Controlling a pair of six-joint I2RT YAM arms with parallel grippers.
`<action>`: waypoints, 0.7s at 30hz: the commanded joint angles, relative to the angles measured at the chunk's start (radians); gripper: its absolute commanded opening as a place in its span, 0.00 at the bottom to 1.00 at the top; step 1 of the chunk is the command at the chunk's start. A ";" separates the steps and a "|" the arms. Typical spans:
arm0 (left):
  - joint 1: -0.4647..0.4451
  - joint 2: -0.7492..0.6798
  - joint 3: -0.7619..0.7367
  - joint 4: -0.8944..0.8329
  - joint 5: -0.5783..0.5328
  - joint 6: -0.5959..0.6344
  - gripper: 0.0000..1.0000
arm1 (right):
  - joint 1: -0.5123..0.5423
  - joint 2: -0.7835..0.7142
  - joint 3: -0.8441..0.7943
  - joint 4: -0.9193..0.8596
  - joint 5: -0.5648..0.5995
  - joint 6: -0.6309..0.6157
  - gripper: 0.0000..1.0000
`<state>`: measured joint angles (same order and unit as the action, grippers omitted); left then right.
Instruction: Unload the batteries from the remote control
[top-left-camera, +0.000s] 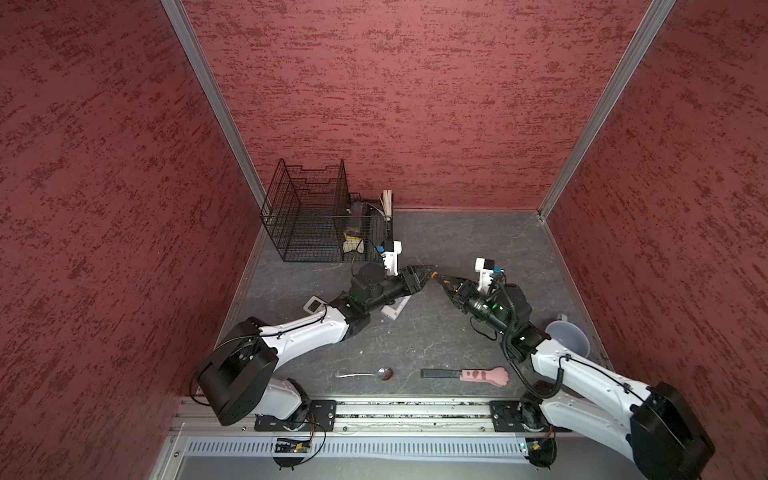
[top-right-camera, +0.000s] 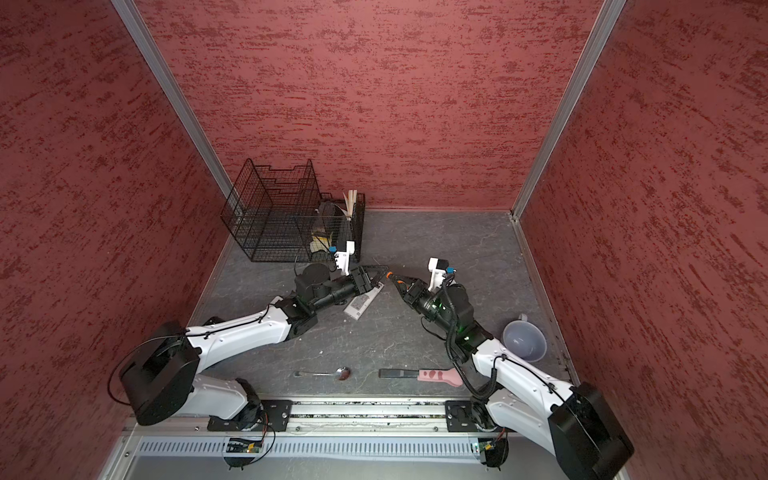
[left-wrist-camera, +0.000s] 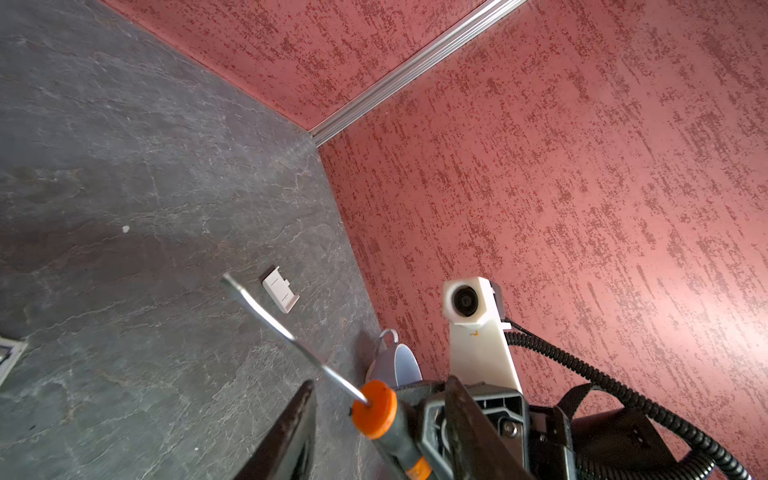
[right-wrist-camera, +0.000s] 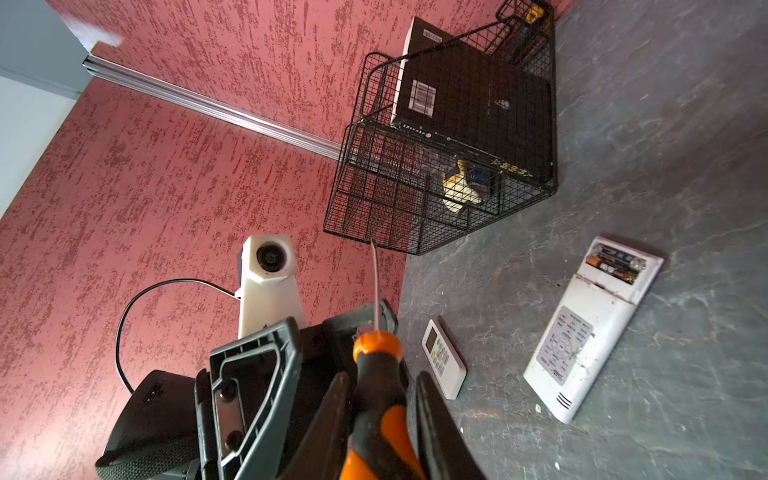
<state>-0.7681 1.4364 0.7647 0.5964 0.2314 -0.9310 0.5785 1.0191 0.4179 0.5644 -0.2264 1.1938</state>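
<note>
Batteries (right-wrist-camera: 614, 261), slim dark cylinders paired in open bay of white remote (right-wrist-camera: 582, 345), right gripper (right-wrist-camera: 380, 386) pinching orange-black screwdriver (right-wrist-camera: 376, 419), left gripper (left-wrist-camera: 380, 384) spread.

No way through the middle: screwdriver (right-wrist-camera: 378, 374) from the clamped right tool (top-left-camera: 444, 282) reaching between the parted fingers (left-wrist-camera: 291, 436) of the left tool (top-left-camera: 430, 275). Just beyond the left tool, blocked by the wire basket (top-left-camera: 320, 224); under it, by the white remote (top-right-camera: 360, 305). Beyond the right tool, bare worktop (top-left-camera: 469, 241) up to the back wall (top-left-camera: 415, 124); behind its wrist, a pale cup (top-left-camera: 571, 343).
</note>
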 joint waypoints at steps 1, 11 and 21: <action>-0.014 0.040 0.036 0.060 0.002 -0.007 0.49 | -0.007 -0.004 0.033 0.066 -0.008 0.053 0.00; -0.024 0.091 0.055 0.104 0.008 -0.027 0.41 | -0.008 -0.002 0.028 0.086 0.009 0.066 0.00; -0.024 0.094 0.055 0.112 0.004 -0.030 0.13 | -0.007 0.009 0.027 0.096 0.020 0.073 0.00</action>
<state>-0.7895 1.5261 0.8085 0.6991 0.2356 -0.9977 0.5781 1.0260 0.4179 0.6254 -0.2310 1.2095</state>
